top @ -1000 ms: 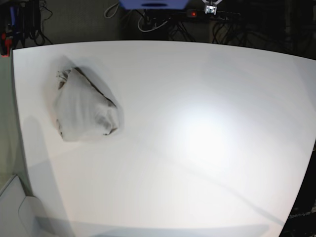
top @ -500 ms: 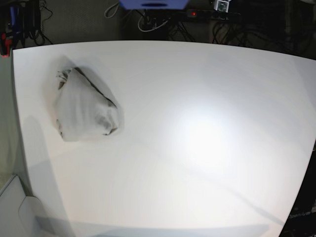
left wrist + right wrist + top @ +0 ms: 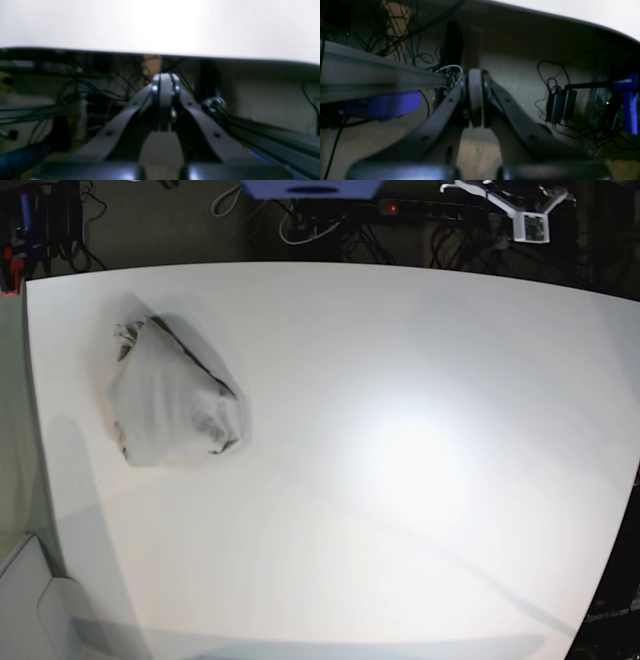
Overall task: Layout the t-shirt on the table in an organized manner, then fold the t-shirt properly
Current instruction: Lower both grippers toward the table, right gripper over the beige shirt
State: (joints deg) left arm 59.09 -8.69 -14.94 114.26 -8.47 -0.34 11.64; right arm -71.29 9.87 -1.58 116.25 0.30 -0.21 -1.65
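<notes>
T-shirt first: one plain light grey-beige cotton t-shirt (image 3: 172, 402) lies bunched in a rounded heap on the left part of the large white smooth-topped table (image 3: 400, 380) in the base view, near that side's edge and towards the far side. It is not spread out; darker folds run along its upper right side and lower corners. It is the only cloth on the table, and nothing touches it. To its right the table top is bare white with one bright patch of glare around the middle.

Beyond the far edge, in the same view, lie tangled dark cables (image 3: 330, 225) on a dark floor, one blue box-shaped object (image 3: 312, 188) at the top edge, and further right part of the left end effector.

The left arm partly shows in the base view. In the right wrist view, one dark right end effector (image 3: 475, 98) has its two fingers pressed flat together with nothing between them. It is above and beyond the table edge, with a grey metal rail (image 3: 377, 72) and a blue plastic part (image 3: 382, 105) on its left, and two black power bricks (image 3: 561, 105) and a blue clamp (image 3: 628, 102) on its right.

In the left wrist view, one dark left end effector (image 3: 165, 102) is likewise closed tight on nothing, its fingers meeting in a single ridge. The white table's underside edge runs across the top of that picture, and blurred cables hang behind.
</notes>
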